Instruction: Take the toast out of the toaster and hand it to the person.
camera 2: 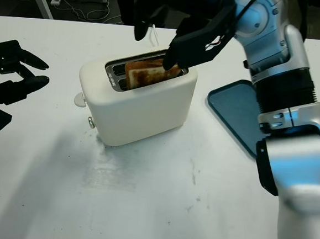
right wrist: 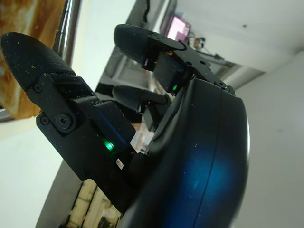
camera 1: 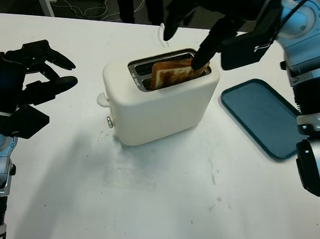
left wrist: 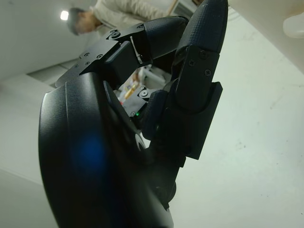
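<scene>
Left eye view: white toaster [camera 1: 159, 100] in the middle of the table [camera 1: 158, 208], toast [camera 1: 175, 72] standing in the nearer slot, long edge running along the slot, top poking up. Right robot hand [camera 1: 197, 31] directly above it, one finger dipping down against the toast's right end, the others raised and not closed on it — nothing gripped yet. Left robot hand [camera 1: 27, 78] nearly closed, well apart on the toaster's left. Dark blue tray [camera 1: 263, 116] on the right, nothing in it.

Right eye view: same story; the far slot looks unfilled, the right hand by far the nearer one.

Left wrist view: black shell and fingers holding nothing; a person [left wrist: 118, 12] beyond.

Right wrist view: fingertip [right wrist: 33, 57] just beside the browned toast [right wrist: 28, 23], whether touching hard to say. Probably a downward pinch next.
</scene>
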You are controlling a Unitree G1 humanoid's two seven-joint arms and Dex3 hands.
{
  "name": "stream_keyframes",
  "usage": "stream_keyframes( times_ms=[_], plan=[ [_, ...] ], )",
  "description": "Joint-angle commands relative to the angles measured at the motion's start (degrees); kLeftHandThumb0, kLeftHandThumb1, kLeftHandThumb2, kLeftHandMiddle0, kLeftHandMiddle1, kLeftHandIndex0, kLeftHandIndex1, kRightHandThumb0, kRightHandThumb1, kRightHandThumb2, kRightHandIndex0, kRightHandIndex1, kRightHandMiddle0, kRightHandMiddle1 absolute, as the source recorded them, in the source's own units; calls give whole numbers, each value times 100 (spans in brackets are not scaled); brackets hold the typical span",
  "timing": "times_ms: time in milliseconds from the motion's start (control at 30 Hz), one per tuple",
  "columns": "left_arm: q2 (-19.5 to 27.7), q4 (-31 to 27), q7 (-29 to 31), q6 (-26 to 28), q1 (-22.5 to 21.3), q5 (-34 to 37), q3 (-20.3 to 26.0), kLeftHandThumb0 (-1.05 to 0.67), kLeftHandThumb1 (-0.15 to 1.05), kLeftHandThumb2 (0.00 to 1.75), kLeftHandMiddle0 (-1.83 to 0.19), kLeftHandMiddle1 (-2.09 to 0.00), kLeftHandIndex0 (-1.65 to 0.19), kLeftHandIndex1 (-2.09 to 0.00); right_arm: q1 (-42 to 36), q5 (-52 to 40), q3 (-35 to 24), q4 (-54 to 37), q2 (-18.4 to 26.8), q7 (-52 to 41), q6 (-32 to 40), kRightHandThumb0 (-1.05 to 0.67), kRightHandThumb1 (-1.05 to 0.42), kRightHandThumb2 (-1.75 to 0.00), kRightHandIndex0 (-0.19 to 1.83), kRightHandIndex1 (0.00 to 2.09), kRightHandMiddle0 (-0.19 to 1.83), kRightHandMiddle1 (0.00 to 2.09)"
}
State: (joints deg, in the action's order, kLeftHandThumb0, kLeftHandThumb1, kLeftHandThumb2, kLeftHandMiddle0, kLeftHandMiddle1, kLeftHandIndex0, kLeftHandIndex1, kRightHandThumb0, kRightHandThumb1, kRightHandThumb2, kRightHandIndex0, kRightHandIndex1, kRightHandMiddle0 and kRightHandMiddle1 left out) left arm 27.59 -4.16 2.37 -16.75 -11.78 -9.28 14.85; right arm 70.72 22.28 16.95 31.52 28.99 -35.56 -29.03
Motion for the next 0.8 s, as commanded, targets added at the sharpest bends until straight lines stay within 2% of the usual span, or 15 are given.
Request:
stream_keyframes(
  times_ms=[0, 133, 300, 500, 767],
  plan=[
    [-2, 1, -32, -36, 30, -4, 27, -85, 92, 8, -99, -115, -83, -97, -200, 130, 69, -152, -13, 116, -102, -105, -51, -1, 45, 131, 47, 108],
    [1, 40, -48, -120, 31, -38, 25, -84, 92, 9, -100, -115, -83, -97, -411, 262, 108, -422, 30, 157, -64, -105, -53, -1, 40, 124, 42, 101],
    [-15, 61, -43, -164, 24, -19, 20, -83, 92, 8, -99, -115, -84, -96, -682, 252, 103, -416, -15, 345, -311, -102, -50, 0, 40, 116, 48, 87],
    [-22, 44, -59, -141, 43, -45, 24, -83, 92, 8, -99, -114, -83, -96, -780, 281, 177, -619, 65, 33, -45, -85, -49, 0, 37, 104, 52, 67],
    [-43, 46, -66, -165, 45, -46, 20, -83, 92, 8, -100, -115, -83, -97, -911, 218, 140, -518, 86, 146, -255, -72, -49, -1, 45, 94, 63, 52]
  ],
)
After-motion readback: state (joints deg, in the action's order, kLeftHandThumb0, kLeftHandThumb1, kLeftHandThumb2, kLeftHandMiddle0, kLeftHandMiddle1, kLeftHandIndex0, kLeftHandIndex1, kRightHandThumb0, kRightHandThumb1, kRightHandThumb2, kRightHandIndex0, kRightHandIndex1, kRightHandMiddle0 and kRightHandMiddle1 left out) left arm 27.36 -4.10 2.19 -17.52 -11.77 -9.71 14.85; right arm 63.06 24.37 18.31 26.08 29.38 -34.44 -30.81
